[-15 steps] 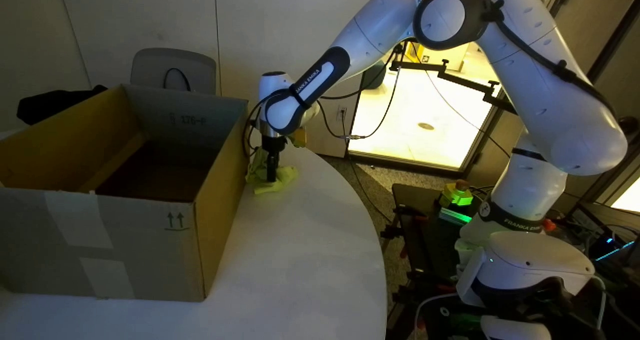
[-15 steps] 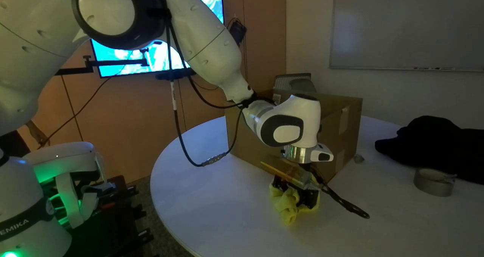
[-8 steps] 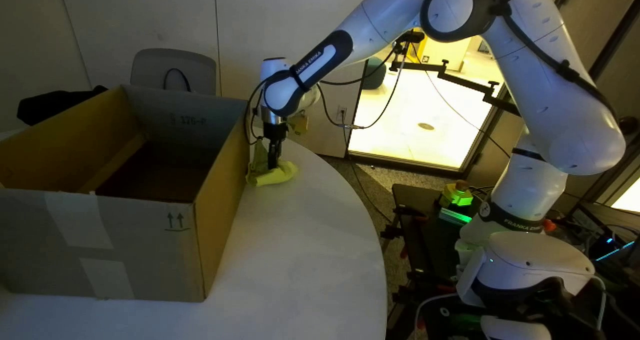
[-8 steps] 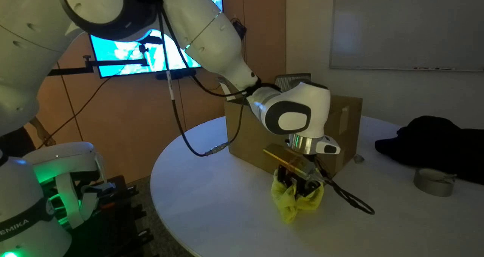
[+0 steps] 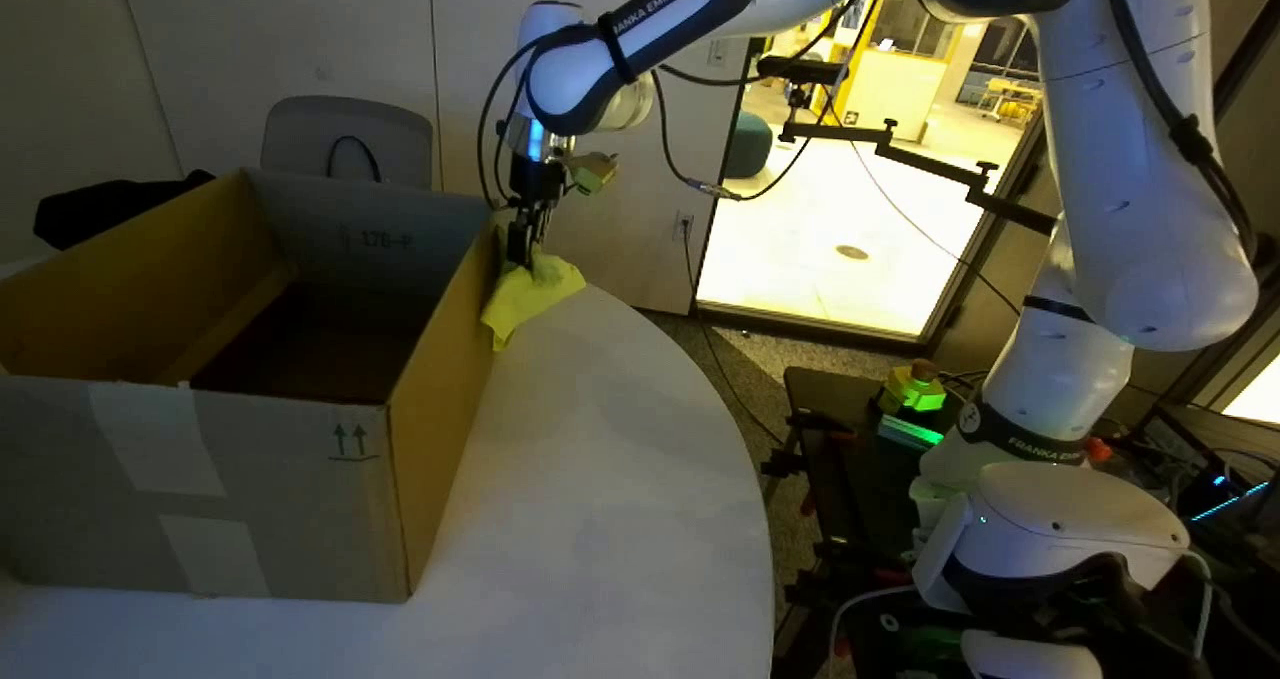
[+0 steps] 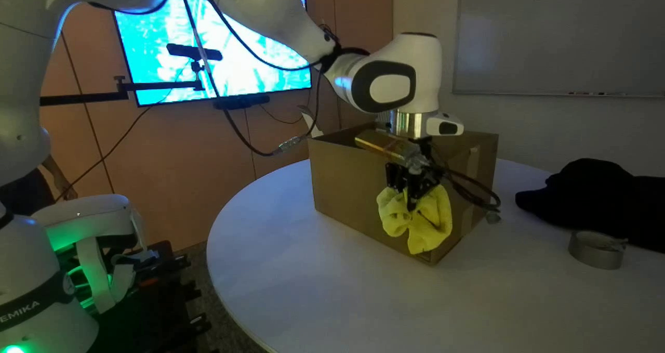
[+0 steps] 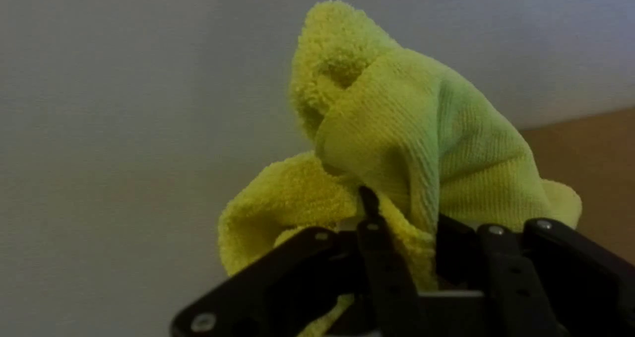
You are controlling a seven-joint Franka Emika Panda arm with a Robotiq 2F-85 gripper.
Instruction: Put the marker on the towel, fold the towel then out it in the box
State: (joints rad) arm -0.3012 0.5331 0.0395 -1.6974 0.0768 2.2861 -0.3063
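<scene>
Clamped on the yellow towel (image 7: pixel 387 123), just outside the box (image 5: pixel 300 519)

Wrist view: pinches a fold of the towel between the dark fingers (image 7: pixel 389 272) of the gripper (image 7: pixel 409 228), closed in on it from both sides. Bulges out well past the fingertips in a crumpled mass, with a fleecy loop curling to the left. Shows a pale table (image 7: pixel 114 103) behind and a brown surface (image 7: pixel 603 168) at the right edge.

In an exterior view, with a grey chair (image 5: pixel 300 139) at the back: points down beside the outer side wall of the box. Droops from the fingertips as a slanting sheet, with one corner hanging lowest next to that wall. Overlaps the wall from this angle; cannot tell whether touching.

In an exterior view, with a lit screen (image 6: pixel 150 25) behind: hangs bunched under the fingers, in front of the box and raised off the table, with box wall visible below the lowest fold. Carries a thin dark streak (image 6: pixel 428 221), too small to identify. Hangs well apart from a grey roll (image 6: pixel 596 254) on the table.
</scene>
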